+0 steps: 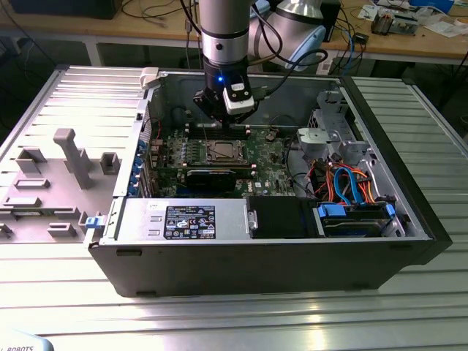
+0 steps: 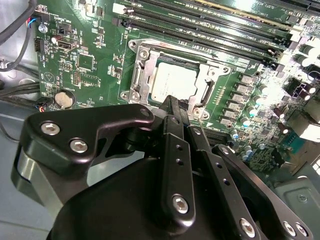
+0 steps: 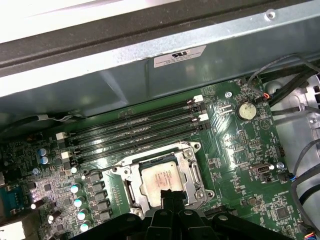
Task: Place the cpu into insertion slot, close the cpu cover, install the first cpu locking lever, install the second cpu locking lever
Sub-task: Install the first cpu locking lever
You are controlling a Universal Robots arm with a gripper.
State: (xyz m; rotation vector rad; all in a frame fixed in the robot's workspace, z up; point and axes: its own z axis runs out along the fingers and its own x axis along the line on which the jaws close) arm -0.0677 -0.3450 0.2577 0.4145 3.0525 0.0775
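We see the cpu (image 2: 172, 82) lying flat in the insertion slot (image 2: 136, 75), with the cpu cover (image 2: 214, 82) seeming to lie down around it. We think the cpu is light, hard and easy to hurt, so it should be held only by its side edges. The arm (image 1: 223, 29) points down into the case (image 1: 278, 263), and the gripper (image 2: 176, 102) hangs just over the slot's edge, fingers (image 2: 171, 114) pressed together, holding nothing we can see

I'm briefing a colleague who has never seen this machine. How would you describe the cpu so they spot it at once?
Inside the open computer case, find the green motherboard. Beside its long black memory slots sits the metal-rimmed insertion slot holding the cpu. It is the only plain, flat silver-grey square, unlike the dark slots and small round capacitors.
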